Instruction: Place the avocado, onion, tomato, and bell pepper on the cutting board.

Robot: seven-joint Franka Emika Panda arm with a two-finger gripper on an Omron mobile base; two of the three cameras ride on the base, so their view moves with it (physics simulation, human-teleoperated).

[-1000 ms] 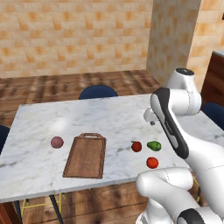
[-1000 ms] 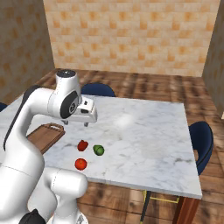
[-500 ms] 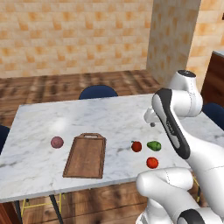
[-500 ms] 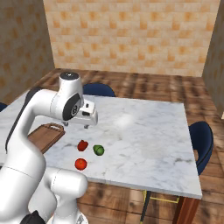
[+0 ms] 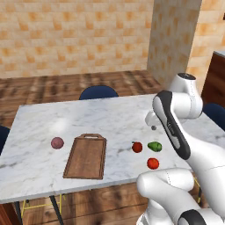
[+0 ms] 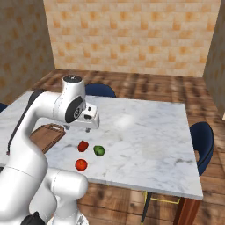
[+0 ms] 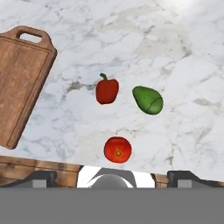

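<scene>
The brown cutting board (image 5: 85, 156) lies on the marble table (image 5: 88, 118), handle cutout at its far end; it is bare. Left of it rests the purplish onion (image 5: 57, 143). To the board's right sit the red bell pepper (image 5: 137, 146), the green avocado (image 5: 154, 146) and, nearer the front edge, the tomato (image 5: 153, 163). My gripper (image 6: 78, 128) hangs open above the table, over this group, holding nothing. The hand view looks down on the pepper (image 7: 107, 90), avocado (image 7: 148, 99), tomato (image 7: 117, 149) and board (image 7: 22, 83), with the gripper (image 7: 113, 177) spread wide.
Blue chairs stand at the table's far side (image 5: 99, 92) and right side (image 6: 203, 140). The table's front edge (image 7: 52, 166) runs close under the tomato. A tiled pillar (image 5: 173, 39) rises behind the table's right end.
The hand has sunk a little toward the table above the pepper and avocado. The vegetables and the board have not moved, and the gripper has stayed open.
</scene>
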